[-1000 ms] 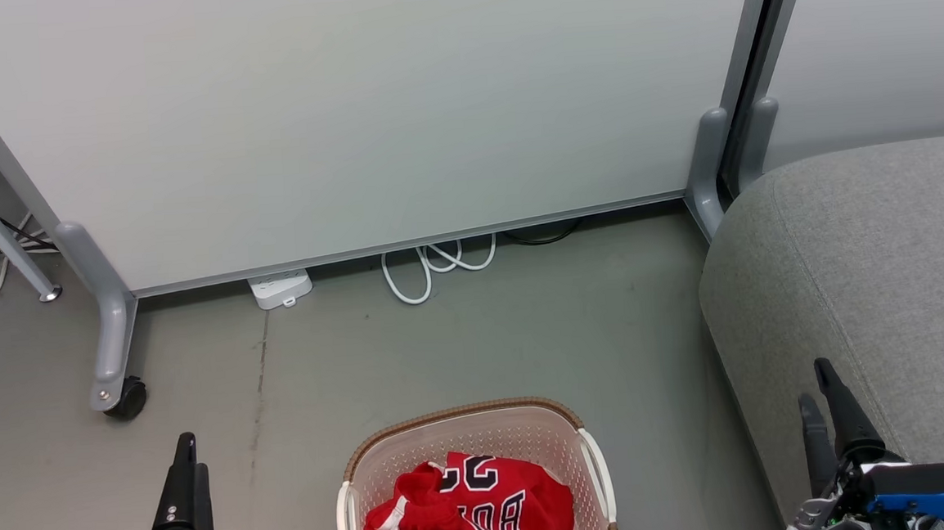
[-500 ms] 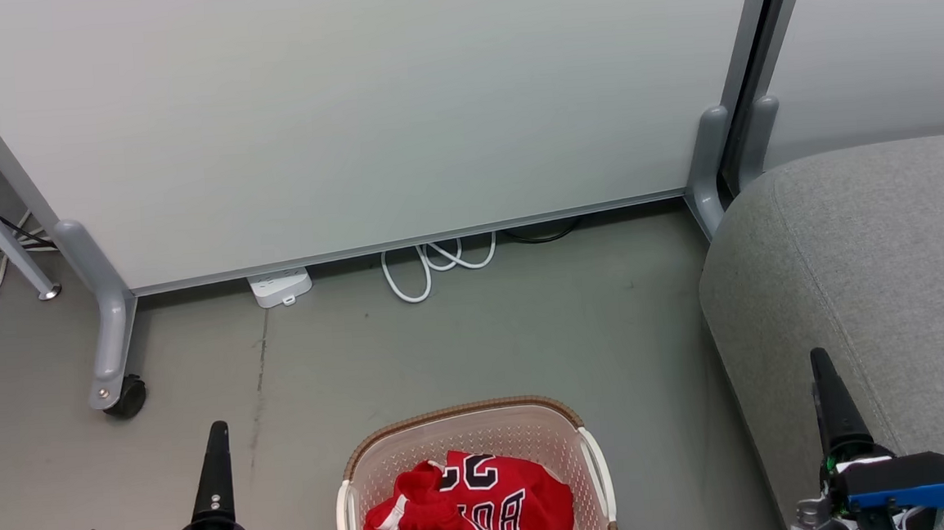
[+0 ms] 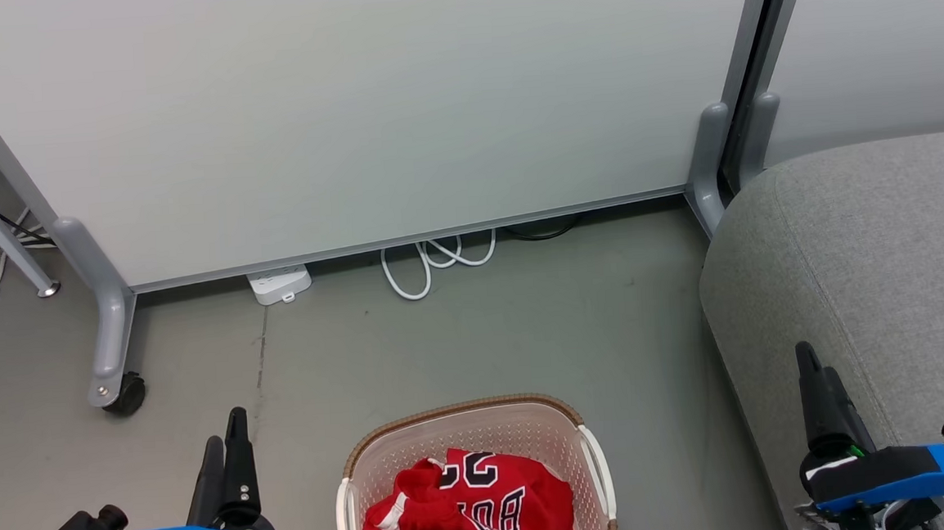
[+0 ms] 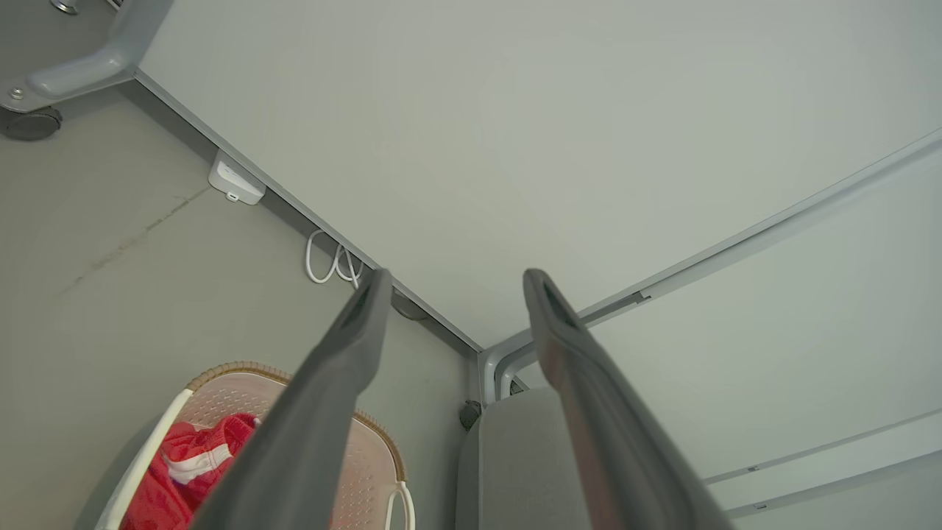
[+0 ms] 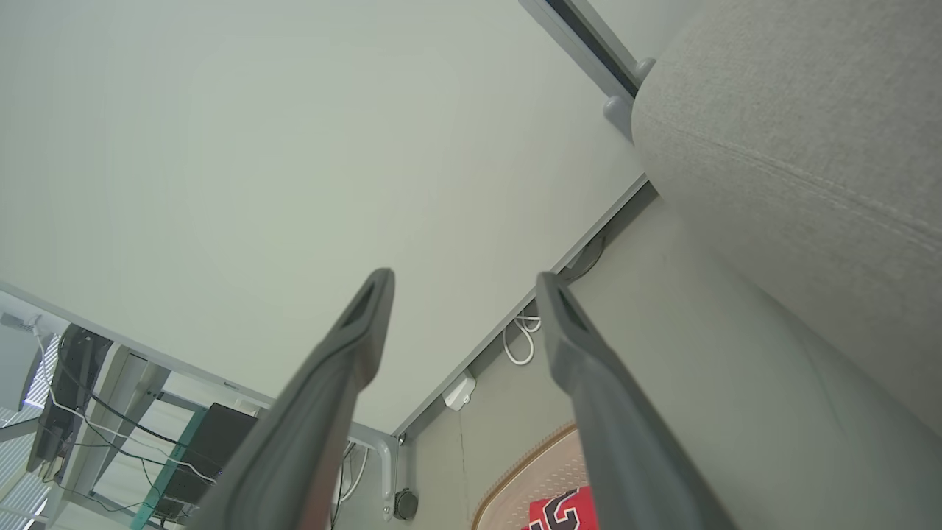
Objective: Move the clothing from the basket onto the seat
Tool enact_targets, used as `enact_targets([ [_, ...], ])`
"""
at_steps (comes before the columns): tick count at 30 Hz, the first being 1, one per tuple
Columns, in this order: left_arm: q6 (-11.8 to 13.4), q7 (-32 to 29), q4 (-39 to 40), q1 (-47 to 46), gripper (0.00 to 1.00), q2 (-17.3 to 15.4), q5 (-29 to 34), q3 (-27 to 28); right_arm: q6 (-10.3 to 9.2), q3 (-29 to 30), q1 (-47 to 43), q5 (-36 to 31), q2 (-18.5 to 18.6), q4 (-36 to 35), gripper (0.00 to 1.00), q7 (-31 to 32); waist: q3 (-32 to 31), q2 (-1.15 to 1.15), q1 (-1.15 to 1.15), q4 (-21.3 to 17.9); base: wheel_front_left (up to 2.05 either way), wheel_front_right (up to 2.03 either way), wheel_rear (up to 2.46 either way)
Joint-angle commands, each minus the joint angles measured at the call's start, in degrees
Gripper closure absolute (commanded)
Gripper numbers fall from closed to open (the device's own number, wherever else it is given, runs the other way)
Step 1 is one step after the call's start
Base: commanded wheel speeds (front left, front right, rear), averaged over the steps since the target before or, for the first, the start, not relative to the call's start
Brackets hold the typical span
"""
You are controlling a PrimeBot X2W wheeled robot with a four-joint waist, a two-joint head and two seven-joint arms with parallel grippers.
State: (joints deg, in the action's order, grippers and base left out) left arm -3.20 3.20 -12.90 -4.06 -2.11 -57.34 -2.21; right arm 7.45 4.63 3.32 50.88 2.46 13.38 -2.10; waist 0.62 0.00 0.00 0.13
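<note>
As the head camera looks down on the floor, we note first the pale partition panel, which stands upright well beyond the basket. The grey upholstered seat lies to the basket's right, apart from it, with bare floor between them. The basket itself is cream perforated plastic with a brown woven rim and stands on the floor. The clothing, red with white trim and black-and-white lettering, lies crumpled inside the basket.

The left gripper hangs to the basket's left, fingers spread wide and holding nothing. The right gripper hangs to the basket's right, by the seat's edge, equally wide apart and empty.

A looped white cable lies beyond the basket at the panel's foot. A white power strip lies beyond the basket to its left, and a black caster farther left.
</note>
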Motion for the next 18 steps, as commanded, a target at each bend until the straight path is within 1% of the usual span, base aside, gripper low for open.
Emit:
enact_targets([
  [1, 0.20, 0.54, 0.81, -1.62, 0.00, -0.56, 1.69, -0.27, 0.04, -0.07, 1.44, -2.39, 0.28, -1.12, 0.00, -0.24, 0.02, 0.00, 0.00, 0.01, 0.00, 0.00, 0.00],
  [8, 0.93, 1.84, 0.40, -1.80, 0.00, -0.60, 8.60, -1.42, 0.04, -0.13, 0.94, -9.92, 0.32, -2.38, 0.00, 0.20, 0.08, 0.00, 0.00, -0.01, 0.00, 0.00, 0.00],
  [18, 1.53, 3.65, 0.58, -1.33, 0.00, -0.66, 16.77, -2.32, 0.04, -0.81, 0.01, -18.02, 0.37, -3.50, 0.00, -0.38, -0.35, 0.00, 0.00, -0.22, 0.00, 0.00, 0.00],
])
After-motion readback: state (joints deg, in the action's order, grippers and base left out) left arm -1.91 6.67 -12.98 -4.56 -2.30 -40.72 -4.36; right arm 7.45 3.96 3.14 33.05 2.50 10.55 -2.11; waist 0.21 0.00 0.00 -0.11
